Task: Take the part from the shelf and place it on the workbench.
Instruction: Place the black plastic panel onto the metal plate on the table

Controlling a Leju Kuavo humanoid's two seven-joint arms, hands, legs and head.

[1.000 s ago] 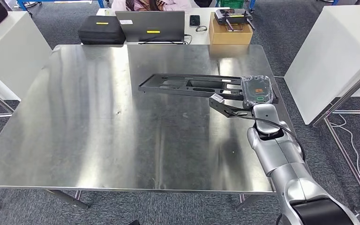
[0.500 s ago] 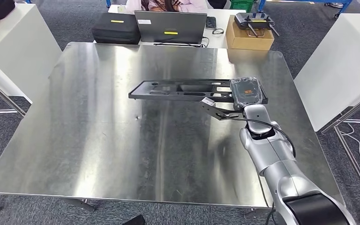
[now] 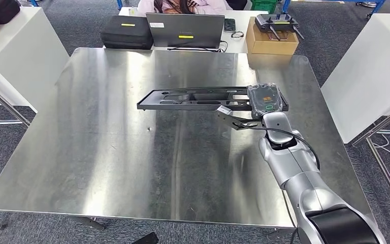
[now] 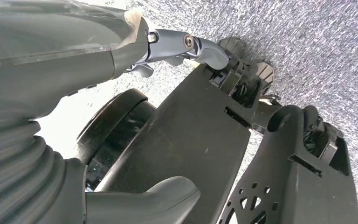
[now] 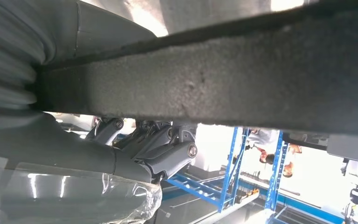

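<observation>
long black slotted part [image 3: 195, 98], level, seemingly above workbench [image 3: 106, 132]

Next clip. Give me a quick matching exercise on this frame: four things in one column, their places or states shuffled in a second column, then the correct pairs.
Things:
1. long black part
2. laptop
3. cardboard box
4. black case

Places or states:
A. beyond the far edge of the workbench, left of the laptop
B. held at one end by the right hand, stretching left over the workbench
C. beyond the far right corner of the workbench, a controller on top
D. open, its back facing the robot, beyond the far edge

Pairs: 1-B, 2-D, 3-C, 4-A
</observation>
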